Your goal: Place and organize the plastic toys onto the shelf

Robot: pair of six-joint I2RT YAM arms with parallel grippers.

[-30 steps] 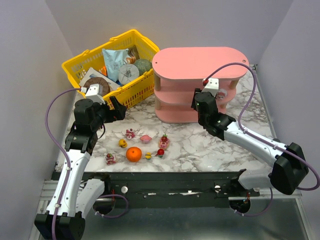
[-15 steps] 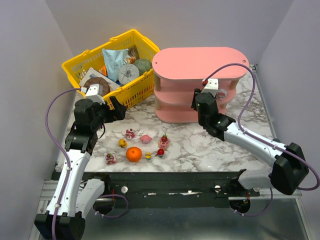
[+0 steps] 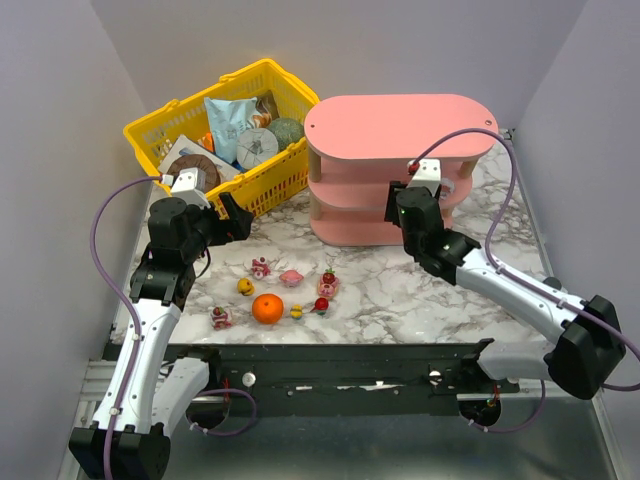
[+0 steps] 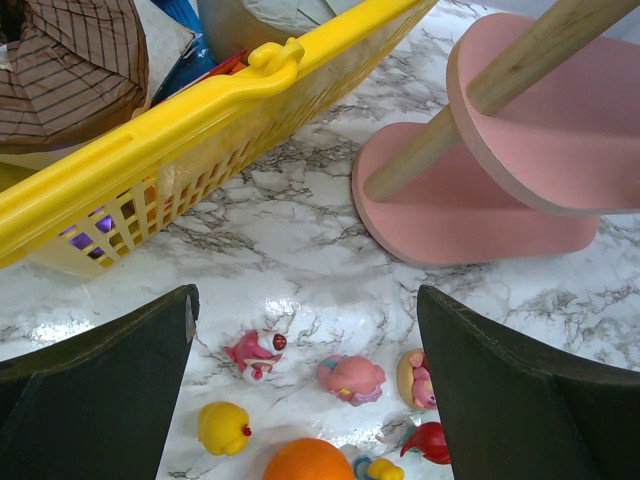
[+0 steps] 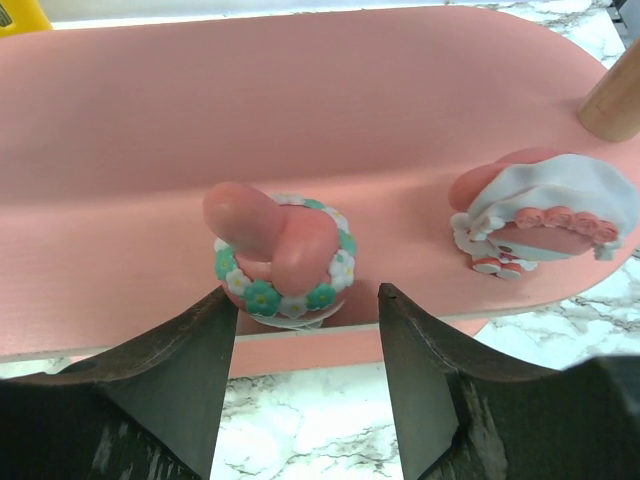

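Note:
The pink shelf point(image 3: 400, 125) stands at the back right. My right gripper point(image 3: 407, 192) is at its middle board, open and empty. In the right wrist view a pink toy with a flower ring point(image 5: 280, 256) stands on the board point(image 5: 120, 180) just beyond my open right gripper point(image 5: 305, 345), and a white-and-pink toy point(image 5: 535, 215) stands to its right. Several small toys lie on the table, among them a pink-white one point(image 3: 260, 267), a pink one point(image 3: 291, 277) and a yellow one point(image 3: 245, 287). My left gripper point(image 3: 238, 222) hangs open above them point(image 4: 310, 350), beside the basket.
A yellow mesh basket point(image 3: 180, 110) full of packaged goods stands at the back left, its rim close in the left wrist view point(image 4: 200, 110). An orange ball point(image 3: 267, 309) lies among the toys near the front edge. The shelf's wooden post point(image 4: 470, 110) rises at the right.
My right arm has shifted slightly to the right at the shelf's middle board. The left arm and the toys on the table have not moved.

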